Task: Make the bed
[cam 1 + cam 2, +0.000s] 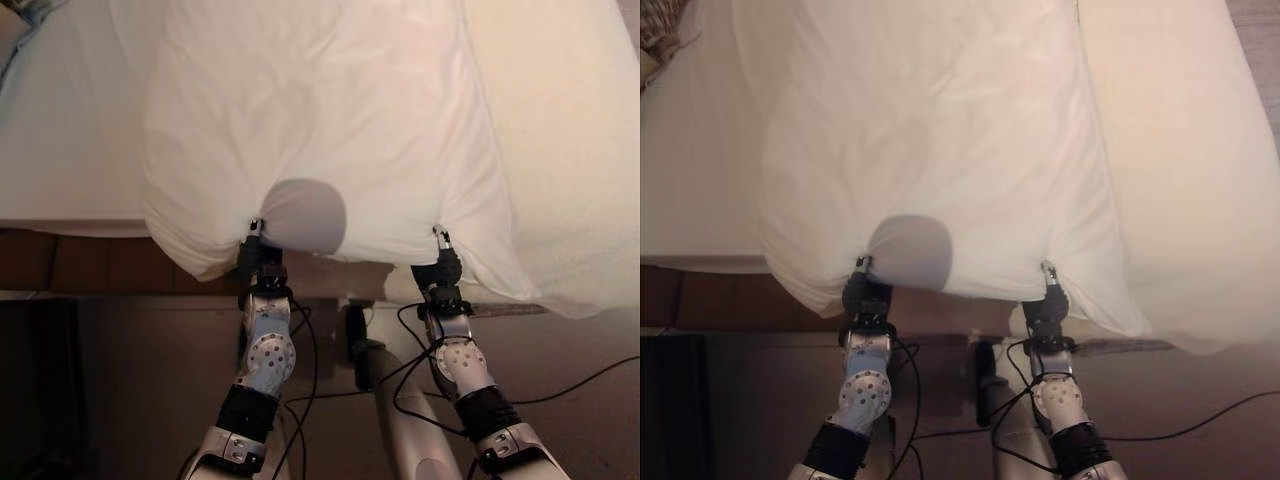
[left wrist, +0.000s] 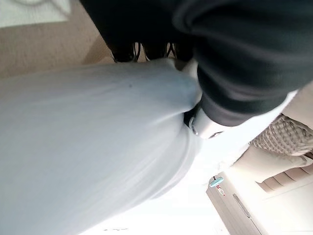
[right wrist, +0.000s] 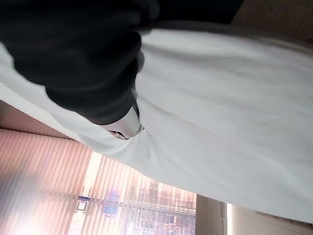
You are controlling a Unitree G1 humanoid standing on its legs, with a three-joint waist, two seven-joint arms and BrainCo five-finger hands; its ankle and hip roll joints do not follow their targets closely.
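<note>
A brown bed frame runs below the mattress's near edge. Nearest, the left hand (image 1: 258,258) and right hand (image 1: 445,268) reach up to the hanging hem of a white duvet (image 1: 320,120), each pinching a gathered fold of it; the cloth puckers at both grips, and both wrist views show fabric bunched against the dark cover. Beyond, the duvet spreads up the middle of the bed (image 1: 60,150), with bare sheet on either side.
</note>
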